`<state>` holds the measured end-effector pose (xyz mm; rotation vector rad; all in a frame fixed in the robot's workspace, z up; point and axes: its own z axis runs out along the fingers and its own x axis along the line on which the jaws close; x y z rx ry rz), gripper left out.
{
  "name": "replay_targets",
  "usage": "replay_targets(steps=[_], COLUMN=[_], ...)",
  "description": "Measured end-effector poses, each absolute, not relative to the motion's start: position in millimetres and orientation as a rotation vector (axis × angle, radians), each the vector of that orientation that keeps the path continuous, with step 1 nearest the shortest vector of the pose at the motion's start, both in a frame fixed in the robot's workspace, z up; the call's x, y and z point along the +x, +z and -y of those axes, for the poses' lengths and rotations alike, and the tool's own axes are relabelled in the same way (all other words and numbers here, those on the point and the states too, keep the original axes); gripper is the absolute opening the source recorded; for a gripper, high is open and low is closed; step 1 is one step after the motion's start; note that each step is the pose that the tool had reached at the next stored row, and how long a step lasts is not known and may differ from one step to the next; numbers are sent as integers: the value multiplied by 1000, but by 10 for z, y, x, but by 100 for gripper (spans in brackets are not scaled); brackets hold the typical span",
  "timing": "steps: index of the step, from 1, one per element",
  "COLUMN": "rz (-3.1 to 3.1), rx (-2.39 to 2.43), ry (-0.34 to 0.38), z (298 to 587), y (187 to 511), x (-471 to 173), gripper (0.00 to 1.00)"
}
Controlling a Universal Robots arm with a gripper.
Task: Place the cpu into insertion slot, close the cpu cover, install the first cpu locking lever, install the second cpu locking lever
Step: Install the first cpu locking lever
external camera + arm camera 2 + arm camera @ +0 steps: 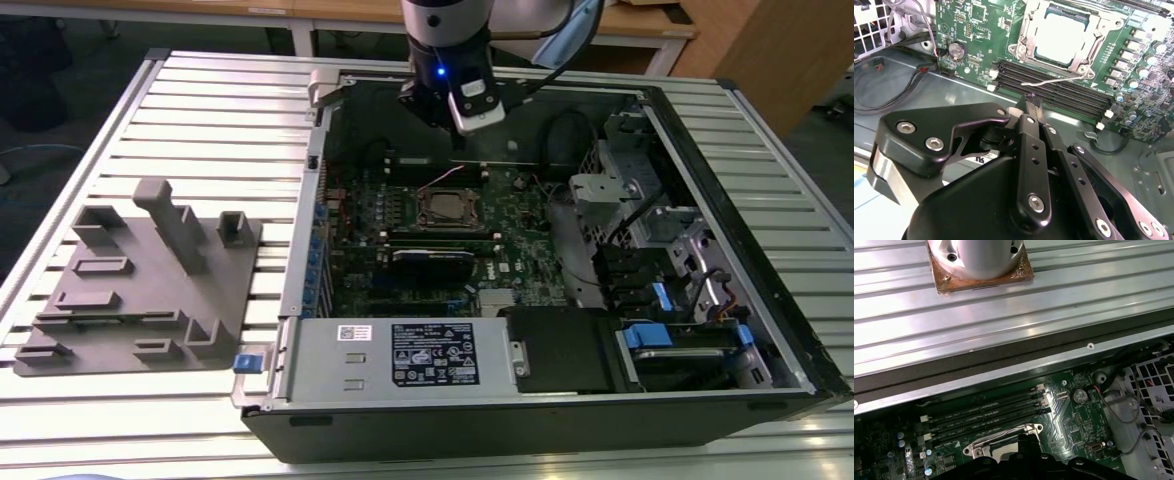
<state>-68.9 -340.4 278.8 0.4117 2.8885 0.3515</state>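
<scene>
1 claw (1030, 102), fingers together and empty, hides part of the cpu cover (1004, 436).

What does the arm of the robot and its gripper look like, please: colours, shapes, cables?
In the exterior view, the arm is a rounded white and silver-grey tube with a small blue light on its black lower end, and a dark cable loops beside it. In the second wrist view, the gripper is matte black, built of flat linked bars joined by silver screws.
</scene>
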Motion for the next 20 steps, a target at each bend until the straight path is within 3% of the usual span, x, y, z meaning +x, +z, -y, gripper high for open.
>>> replay_targets(steps=[20], rz=[-2888], rx=[412], ry=[353], z=[3404], y=[2670], x=[-695], gripper=[11])
